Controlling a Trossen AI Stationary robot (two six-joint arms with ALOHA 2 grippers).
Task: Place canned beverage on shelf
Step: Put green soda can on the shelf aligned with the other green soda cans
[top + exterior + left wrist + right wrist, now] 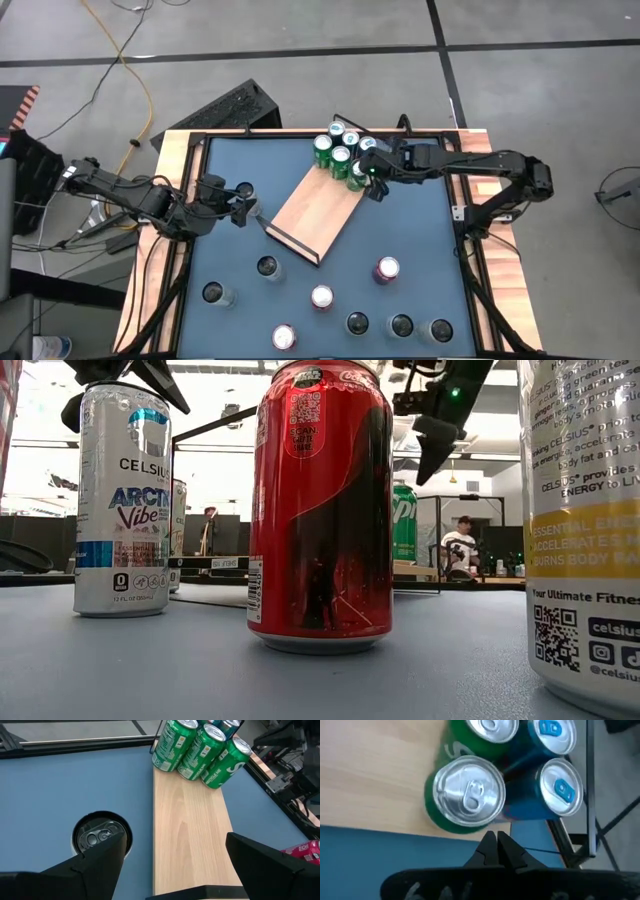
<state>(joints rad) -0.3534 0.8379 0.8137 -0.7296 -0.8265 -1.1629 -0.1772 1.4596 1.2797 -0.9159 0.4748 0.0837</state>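
The shelf, a light-wood board with a dark lip, lies askew on the blue tabletop. Several green and blue cans stand upright at its far end, the green ones nearest the bare wood. My left gripper stands open at the shelf's near-left end; its fingers are both left of the board. My right gripper is shut, its fingertips close by the rim of the nearest green can, at the shelf's right edge. My right gripper comes at the nearest green can slanting down from the table's right side, with its shut fingertips beside the can's wall below the rim. Whether they touch it cannot be told.
A dark-topped can stands on the table just left of the shelf, by my left gripper. Several loose cans stand near the front edge, among them a red one and a white one. A wooden rim borders the table. People show in the room behind.
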